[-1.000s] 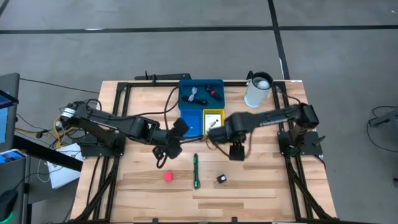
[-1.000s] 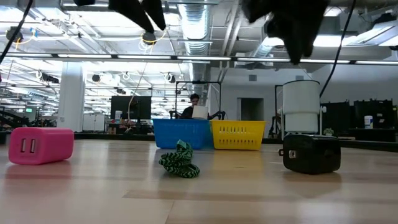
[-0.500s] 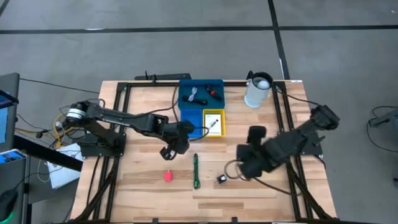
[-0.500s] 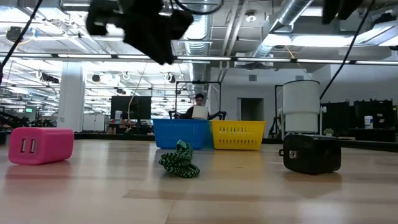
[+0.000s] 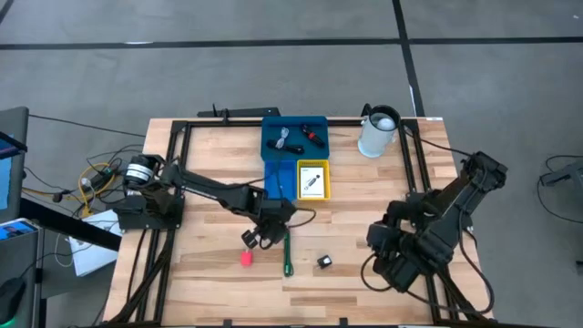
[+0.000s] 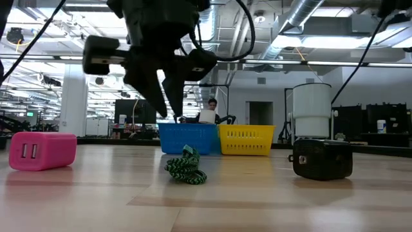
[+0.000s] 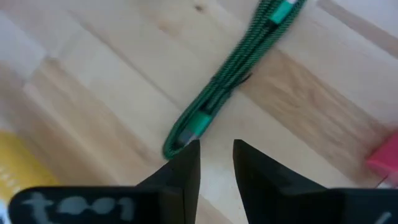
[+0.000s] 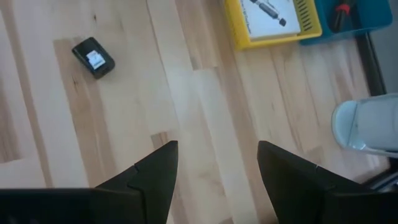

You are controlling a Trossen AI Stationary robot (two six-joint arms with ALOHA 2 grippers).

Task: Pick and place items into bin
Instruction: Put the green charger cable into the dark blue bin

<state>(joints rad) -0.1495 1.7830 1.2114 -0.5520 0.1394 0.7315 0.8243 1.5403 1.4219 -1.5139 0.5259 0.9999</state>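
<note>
A green braided cable point(image 5: 286, 251) lies folded on the table, running near to far. My left gripper point(image 7: 216, 149) hangs just over its far end point(image 7: 180, 140), fingers pointing down, a narrow gap between them and nothing in it; the low view shows it point(image 6: 168, 111) clear of the wood. A pink block point(image 5: 246, 259) sits left of the cable and a small black piece point(image 5: 324, 262) right of it. The bin point(image 5: 293, 120) stands at the far middle, a white card point(image 5: 312, 180) in its yellow part. My right gripper point(image 8: 214, 155) hangs open and high at the near right point(image 5: 378, 239).
A white pitcher point(image 5: 378, 132) stands at the far right. The blue tray holds a grey cord point(image 5: 282, 138) and a black cable with a red tip point(image 5: 312, 137). Black frame rails point(image 5: 168, 182) run along the table's left and right sides. Bare wood lies between the cable and my right arm.
My left gripper has come down and toward the table's near edge, tipping steeper, and now hangs over the green cable's far end. My right gripper has swung from the yellow bin toward the table's near right corner, turning as it went. The loose items have not moved.
</note>
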